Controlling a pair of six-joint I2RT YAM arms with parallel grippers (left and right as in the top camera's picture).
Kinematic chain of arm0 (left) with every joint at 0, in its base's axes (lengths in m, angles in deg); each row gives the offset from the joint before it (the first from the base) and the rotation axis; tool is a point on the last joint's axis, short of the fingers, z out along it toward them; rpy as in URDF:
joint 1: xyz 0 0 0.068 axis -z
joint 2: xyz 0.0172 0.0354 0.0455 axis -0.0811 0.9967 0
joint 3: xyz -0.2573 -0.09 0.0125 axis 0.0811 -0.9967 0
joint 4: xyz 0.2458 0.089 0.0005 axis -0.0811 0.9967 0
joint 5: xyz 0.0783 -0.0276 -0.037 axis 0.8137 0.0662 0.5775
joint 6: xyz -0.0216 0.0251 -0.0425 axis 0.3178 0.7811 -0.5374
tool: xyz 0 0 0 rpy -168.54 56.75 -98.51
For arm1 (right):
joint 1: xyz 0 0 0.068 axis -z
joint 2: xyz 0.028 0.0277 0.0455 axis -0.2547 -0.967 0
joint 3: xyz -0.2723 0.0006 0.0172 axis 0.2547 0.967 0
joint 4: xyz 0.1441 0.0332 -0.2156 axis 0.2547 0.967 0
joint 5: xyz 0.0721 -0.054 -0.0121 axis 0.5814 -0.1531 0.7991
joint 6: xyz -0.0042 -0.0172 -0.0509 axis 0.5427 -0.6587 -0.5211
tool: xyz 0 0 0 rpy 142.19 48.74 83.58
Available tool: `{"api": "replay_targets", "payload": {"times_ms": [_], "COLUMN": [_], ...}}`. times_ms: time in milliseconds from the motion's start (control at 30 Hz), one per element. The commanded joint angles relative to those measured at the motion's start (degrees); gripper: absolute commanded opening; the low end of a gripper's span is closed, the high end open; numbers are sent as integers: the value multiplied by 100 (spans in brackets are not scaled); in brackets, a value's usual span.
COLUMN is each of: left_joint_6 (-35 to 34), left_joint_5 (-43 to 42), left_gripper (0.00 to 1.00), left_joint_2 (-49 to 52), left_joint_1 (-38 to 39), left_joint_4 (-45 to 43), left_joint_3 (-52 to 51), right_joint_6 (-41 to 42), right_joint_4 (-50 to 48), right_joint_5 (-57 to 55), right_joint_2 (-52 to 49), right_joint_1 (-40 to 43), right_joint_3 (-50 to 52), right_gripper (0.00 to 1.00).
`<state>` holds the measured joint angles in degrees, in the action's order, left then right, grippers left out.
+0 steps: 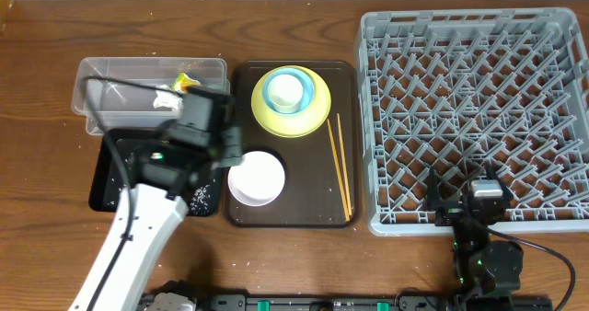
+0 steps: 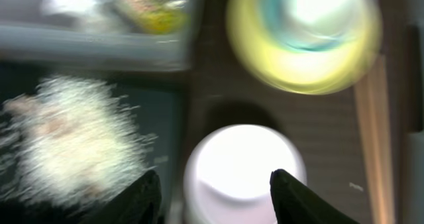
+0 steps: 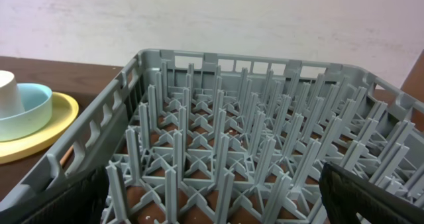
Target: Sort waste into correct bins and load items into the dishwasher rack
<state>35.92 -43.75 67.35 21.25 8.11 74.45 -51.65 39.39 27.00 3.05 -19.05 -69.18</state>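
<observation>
While loose white rice grains lay scattered in the shallow black tray, the crumpled napkin and the snack wrapper sat inside the clear tub just behind it. Beside the black tray, the white bowl stood upright on the brown serving tray. The left hand hung over the bowl's left rim, fingers partly apart with nothing clamped; they were well clear of the bowl. Farther back on the serving tray, the small white cup sat in the light blue bowl on the yellow plate, with the chopsticks lying along the tray's right side. To the right stood the grey dishwasher rack, holding no dishes. The right hand hovered at its near edge, spread wide and holding nothing, above the rack's grid.
</observation>
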Motion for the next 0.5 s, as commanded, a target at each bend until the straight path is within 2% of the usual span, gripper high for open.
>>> {"api": "replay_targets", "payload": {"times_ms": [0, 167, 200, 233, 467], "left_joint_6": [-350, -922, -953, -949, -949], "left_joint_5": [457, 439, 439, 442, 442], "left_gripper": [56, 63, 66, 77, 84], "left_joint_2": [-63, 20, 33, 39, 39], "left_joint_1": [-632, -1047, -1047, -1047, -1047], "left_joint_4": [225, 321, 350, 352, 350], "left_joint_3": [79, 68, 66, 59, 50], "right_joint_6": [-68, -68, -68, -68, -70], "right_joint_4": [22, 22, 22, 22, 22], "right_joint_5": [20, 20, 20, 20, 20], "right_joint_2": [13, 13, 13, 13, 13], "right_joint_1": [57, 57, 57, 57, 57], "right_joint_3": [11, 11, 11, 11, 11], "right_gripper": [99, 99, 99, 99, 99]}}
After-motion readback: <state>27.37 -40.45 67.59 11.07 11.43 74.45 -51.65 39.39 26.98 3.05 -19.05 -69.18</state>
